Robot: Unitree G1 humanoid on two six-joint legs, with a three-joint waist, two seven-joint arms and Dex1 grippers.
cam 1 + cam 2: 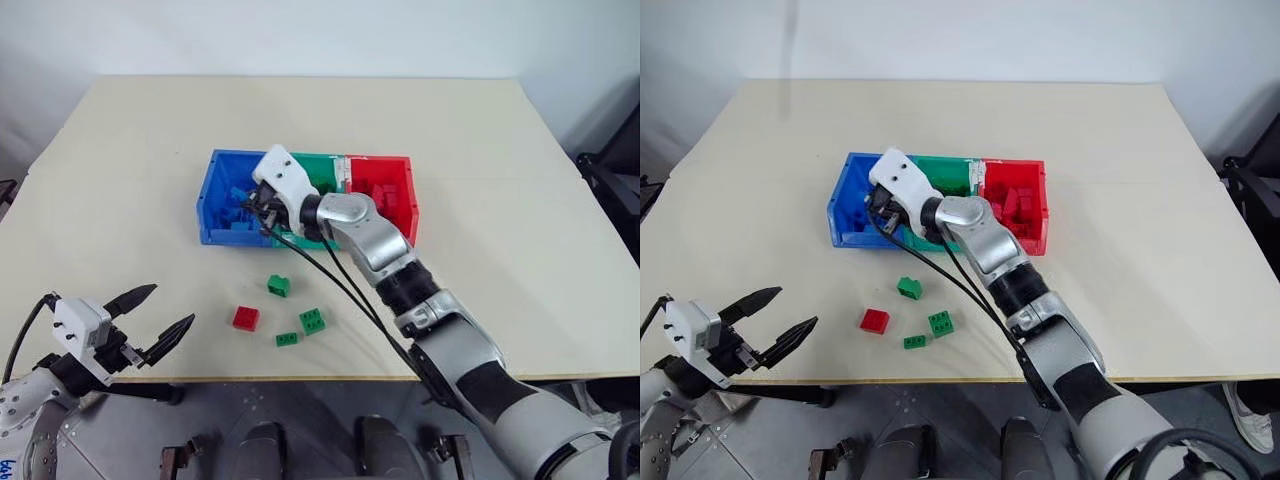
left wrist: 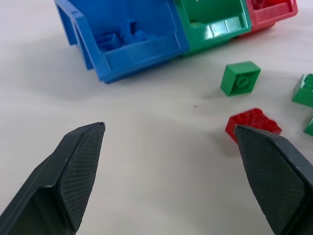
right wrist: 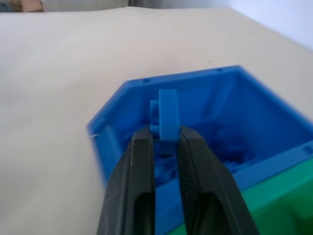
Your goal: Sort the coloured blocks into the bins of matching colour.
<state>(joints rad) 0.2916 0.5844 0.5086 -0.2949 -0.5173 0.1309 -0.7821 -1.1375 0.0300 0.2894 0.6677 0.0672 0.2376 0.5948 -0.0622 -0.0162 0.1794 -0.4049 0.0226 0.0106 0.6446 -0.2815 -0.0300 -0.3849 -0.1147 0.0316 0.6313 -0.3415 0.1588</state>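
**Blue brick held over the blue bin**

Your right gripper is clamped on a small blue studded plastic brick, hovering above the blue open-top plastic bin. Release too far toward three o'clock and it may drop into the green bin. Your left gripper waits at seven o'clock, fingers spread wide.

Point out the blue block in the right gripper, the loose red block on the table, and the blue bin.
blue block (image 3: 168, 115): right wrist view, its flat face above the fingers.
red block (image 1: 245, 318): left eye view, its studded top.
blue bin (image 2: 142, 51): left wrist view, its near wall.
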